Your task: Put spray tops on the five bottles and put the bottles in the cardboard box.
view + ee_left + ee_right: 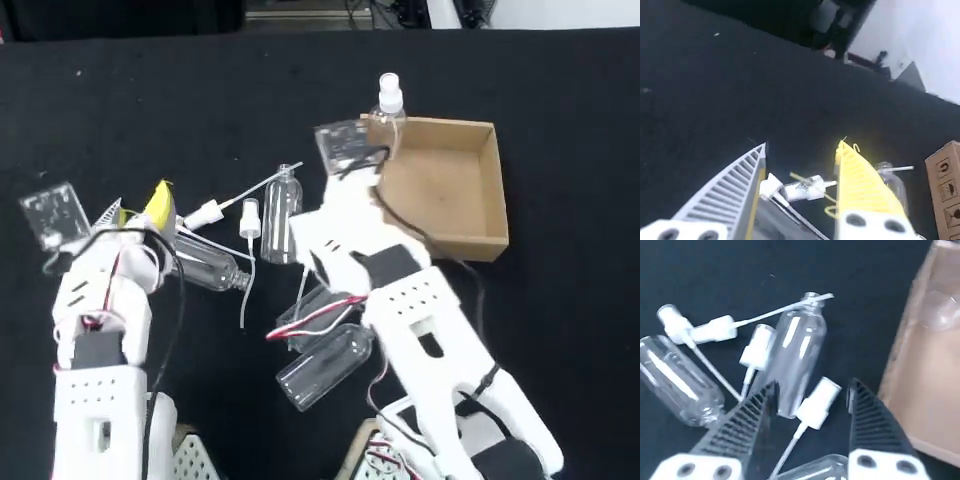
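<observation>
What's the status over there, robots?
Left gripper open, empty. Right gripper open over a loose spray top. One capped bottle at the cardboard box corner; four uncapped bottles on the table.

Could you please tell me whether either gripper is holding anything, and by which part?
Nothing is held: the left gripper is open over one loose spray top, the right gripper open over another spray top.

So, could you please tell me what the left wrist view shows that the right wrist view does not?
Left wrist view, not the right: the left gripper, its grey and yellow fingers open. Right wrist view, not the left: the right gripper, its black fingers open, a loose spray top seen between them. Both: an uncapped bottle lying on its side and the cardboard box.
</observation>
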Controlling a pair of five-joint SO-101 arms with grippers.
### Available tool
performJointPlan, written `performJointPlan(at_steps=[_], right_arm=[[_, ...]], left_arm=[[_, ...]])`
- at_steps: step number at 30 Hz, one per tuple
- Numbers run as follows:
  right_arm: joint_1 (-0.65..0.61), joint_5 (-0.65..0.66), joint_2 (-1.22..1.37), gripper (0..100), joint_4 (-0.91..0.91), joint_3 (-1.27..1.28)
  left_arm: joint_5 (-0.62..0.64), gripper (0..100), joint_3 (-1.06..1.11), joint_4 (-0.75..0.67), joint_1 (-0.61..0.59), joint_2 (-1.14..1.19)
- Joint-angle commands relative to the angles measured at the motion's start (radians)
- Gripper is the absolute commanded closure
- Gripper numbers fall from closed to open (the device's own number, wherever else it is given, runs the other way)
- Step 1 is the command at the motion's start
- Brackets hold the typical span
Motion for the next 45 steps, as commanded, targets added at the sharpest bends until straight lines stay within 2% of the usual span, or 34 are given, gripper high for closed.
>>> performJointPlan(at_steps=[1, 4, 8, 10, 15, 17, 20, 25, 31, 40, 45], right_arm=[[-0.048, 0.012, 0.016, 80.4, 0.005, -0.005], [-0.043, 0.014, 0.054, 80.4, -0.003, -0.013], [-0.032, 0.012, 0.113, 80.4, -0.054, -0.013], [-0.031, 0.012, 0.131, 80.4, -0.064, -0.013], [-0.06, 0.012, 0.128, 80.2, -0.055, -0.013], [-0.078, 0.012, 0.108, 80.1, -0.054, -0.015], [-0.133, 0.018, 0.084, 80.0, -0.015, -0.05], [-0.29, 0.117, 0.122, 79.9, 0.11, -0.194], [-0.41, 0.126, 0.3, 79.9, 0.18, -0.397], [-0.397, 0.126, 0.544, 79.9, 0.193, -0.59], [-0.393, 0.127, 0.588, 69.2, 0.241, -0.599]], left_arm=[[0.014, 78, -0.168, 0.002, -0.007, 0.236], [-0.02, 78, -0.249, 0.008, 0.01, 0.387], [-0.193, 78, -0.366, 0.043, 0.016, 0.512], [-0.272, 78, -0.463, 0.152, 0.016, 0.542], [-0.374, 78, -0.722, 0.489, -0.004, 0.608], [-0.433, 78, -0.762, 0.589, -0.05, 0.632], [-0.517, 78, -0.746, 0.66, -0.171, 0.651], [-0.597, 78, -0.688, 0.671, -0.421, 0.641], [-0.608, 78, -0.628, 0.669, -0.549, 0.638], [-0.606, 78, -0.63, 0.672, -0.553, 0.638], [-0.606, 78, -0.627, 0.678, -0.516, 0.638]])
